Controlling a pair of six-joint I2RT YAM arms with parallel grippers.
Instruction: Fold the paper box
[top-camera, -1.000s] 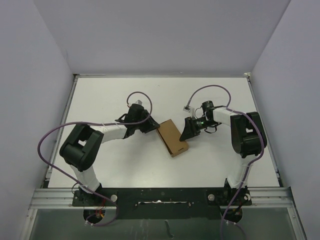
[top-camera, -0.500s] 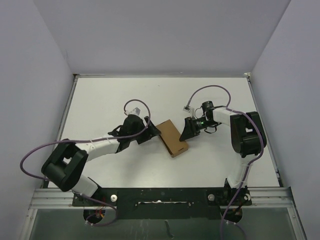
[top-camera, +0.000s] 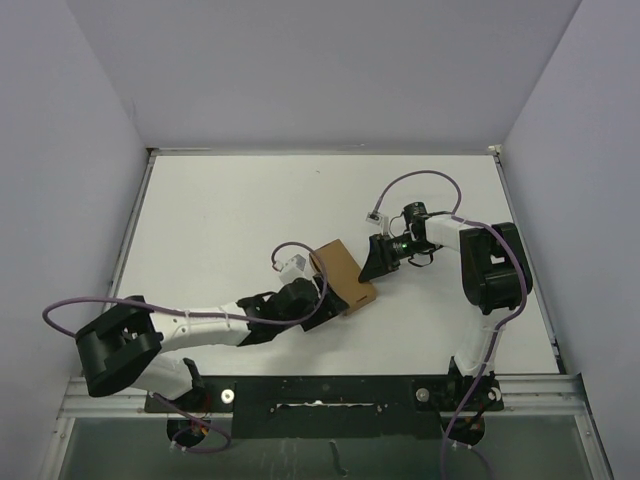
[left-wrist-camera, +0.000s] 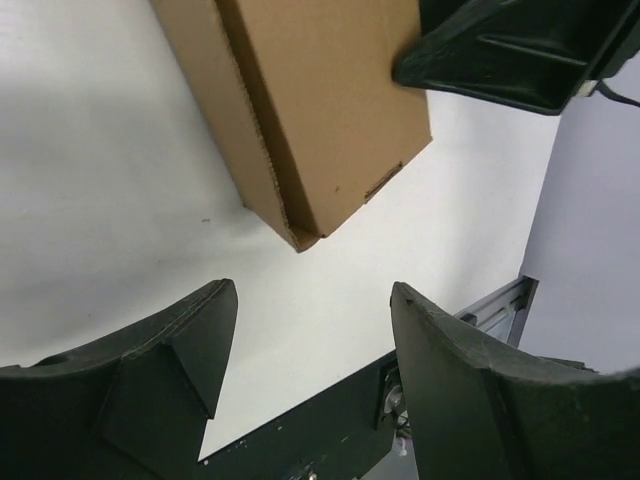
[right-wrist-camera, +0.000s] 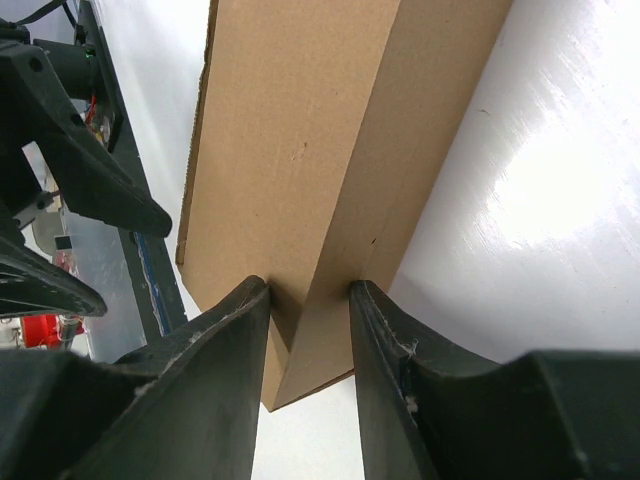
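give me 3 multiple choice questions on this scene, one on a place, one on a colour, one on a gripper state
1. Where is the box relative to the left gripper?
A. clamped in it
B. beneath its wrist
C. just ahead of its fingers, untouched

2. What colour is the box?
A. brown
B. white
C. blue

3. The right gripper is:
A. open, clear of the box
B. shut on the box
C. out of view

Answers: C, bare table shows between the fingers and the box corner; A, it is plain brown cardboard; B, its fingers pinch the box's edge.
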